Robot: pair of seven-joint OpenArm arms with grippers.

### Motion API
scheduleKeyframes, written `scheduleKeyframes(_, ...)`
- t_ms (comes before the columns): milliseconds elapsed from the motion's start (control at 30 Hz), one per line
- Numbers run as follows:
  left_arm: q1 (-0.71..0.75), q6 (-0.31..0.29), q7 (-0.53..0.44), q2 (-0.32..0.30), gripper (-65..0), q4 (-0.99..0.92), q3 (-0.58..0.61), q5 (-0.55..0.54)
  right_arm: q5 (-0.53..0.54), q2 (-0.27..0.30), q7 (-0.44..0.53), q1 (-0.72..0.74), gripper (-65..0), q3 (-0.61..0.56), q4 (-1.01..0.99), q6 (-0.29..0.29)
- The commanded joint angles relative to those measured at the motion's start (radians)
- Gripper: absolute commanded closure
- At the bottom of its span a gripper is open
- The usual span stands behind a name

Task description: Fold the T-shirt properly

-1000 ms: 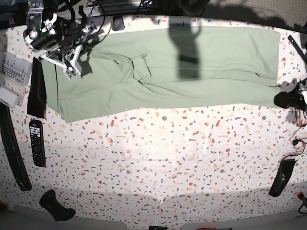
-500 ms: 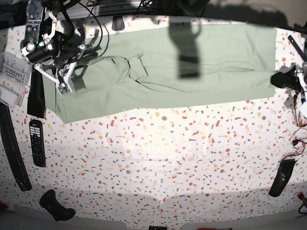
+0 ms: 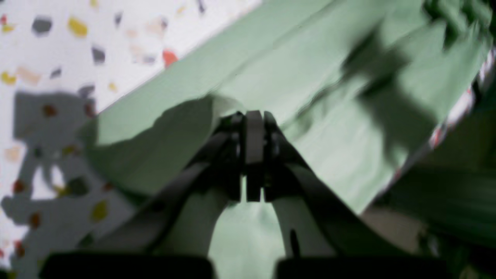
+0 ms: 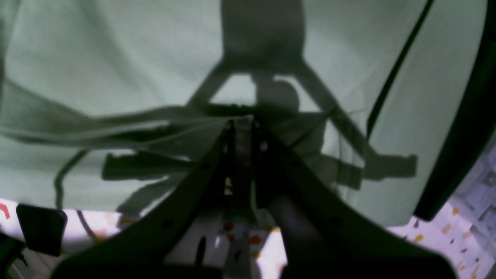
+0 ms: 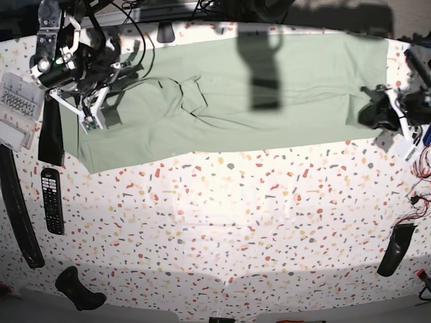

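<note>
The pale green T-shirt [image 5: 269, 81] lies as a long flat band across the back of the speckled table [image 5: 236, 229]. In the base view my left gripper [image 5: 369, 116] sits at the shirt's right end, over its lower corner. The left wrist view shows the left gripper [image 3: 254, 118] shut, with a lifted fold of the T-shirt [image 3: 310, 77] pinched at its tips. My right gripper [image 5: 89, 124] is at the shirt's left end. In the right wrist view the right gripper [image 4: 241, 126] is shut on a raised edge of the T-shirt [image 4: 116, 58].
A remote control [image 5: 52, 200], a long black strip [image 5: 17, 208] and a black pad [image 5: 50, 131] lie at the table's left, beside a grey parts tray [image 5: 15, 108]. A black piece [image 5: 394, 249] and loose wires [image 5: 421, 195] sit at the right. Another black object [image 5: 77, 288] rests front left.
My left gripper has moved left and toward the back, drawing the shirt's right lower corner inward. My right gripper has shifted slightly toward the front left at the shirt's left end.
</note>
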Motion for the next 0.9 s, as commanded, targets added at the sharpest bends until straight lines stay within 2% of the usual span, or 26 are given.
scheduleKeyframes(0, 0.001, -0.006, -0.031, -0.005, 0.0, 0.017, -0.048, 0.011, 0.005, 0.011, 0.009, 0.008, 0.0, 0.005, 0.013, 0.004)
scheduleKeyframes(133, 0.031, -0.006, -0.044, 0.077, 0.0, 0.058, -0.214, 0.064, 0.037, 0.011, 0.009, 0.008, 0.0, 0.005, 0.013, 0.004)
scheduleKeyframes(267, 0.104, -0.006, -0.019, 0.109, 0.0, 0.155, -0.344, 0.064, 0.057, 0.012, 0.009, 0.008, 0.0, 0.004, 0.013, 0.004)
scheduleKeyframes(467, 0.230, -0.006, -0.065, 0.133, 0.0, 0.217, -0.356, 0.066, 0.057, 0.011, 0.025, 0.008, 0.0, 0.004, 0.013, 0.004)
scheduleKeyframes(600, 0.241, -0.006, -0.098, 0.196, 0.0, 0.217, -0.356, 0.131, 0.056, 0.011, 0.039, 0.008, 0.0, 0.004, 0.013, 0.004)
scheduleKeyframes(767, 0.259, -0.006, -0.117, 0.291, 0.0, 0.220, -0.356, 0.142, 0.052, 0.012, 0.093, 0.008, 0.0, 0.004, 0.013, 0.004)
scheduleKeyframes(867, 0.275, -0.006, -0.161, 0.311, 0.0, 0.234, -0.357, 0.189, 0.049, 0.011, 0.108, 0.008, 0.0, 0.004, 0.013, 0.004)
